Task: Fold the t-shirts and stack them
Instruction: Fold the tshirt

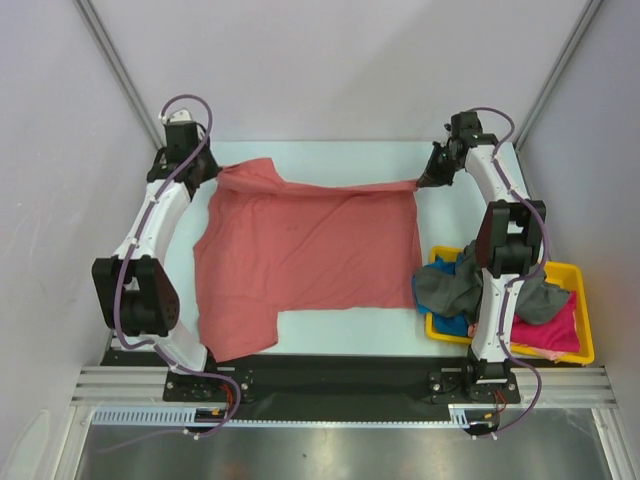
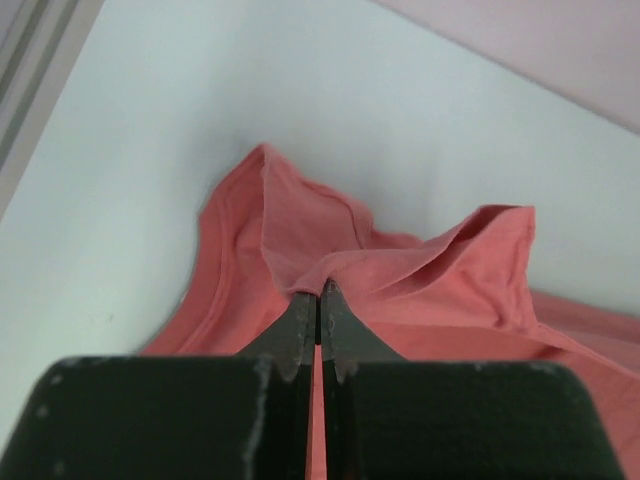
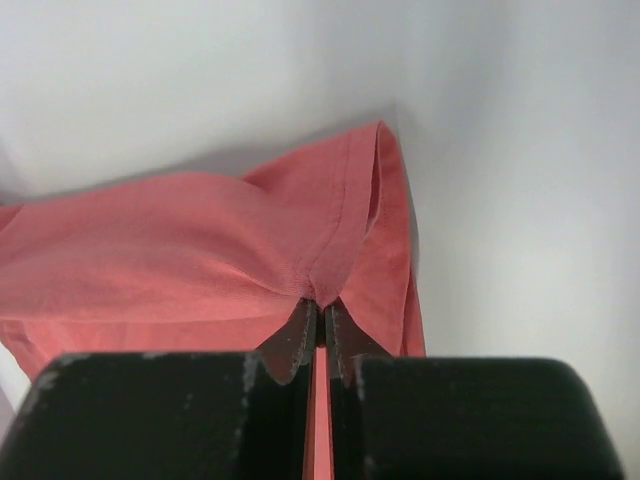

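We are holding the salmon-red t-shirt point(image 1: 310, 250) at its far edge, near the top of the overhead view; the left gripper point(image 1: 212, 172) is pinching the cloth at the upper left, at what seems to be a sleeve, and its jaws are standing almost fully together with only the thin fabric between them; the right gripper point(image 1: 428, 178) is doing the same at the upper right, with its jaws pressed on a fold of the hem corner. The rest of the shirt is lying spread on the white table point(image 1: 330, 155) in the middle of the frame, with one sleeve reaching toward the lower left; the edge between the two grippers is running quite straight. The other t-shirts point(image 1: 455, 285) are lying in a heap in the yellow tray point(image 1: 585, 300) at the lower right, and the grey one is spilling over its left rim. In our judgement we are spreading the shirt flat before the first fold; to do it well we should be lowering both ends together, keeping the edge stretched, and letting go only once the cloth is resting on the table; if one side is opening first, the edge may be sliding back and bunching.
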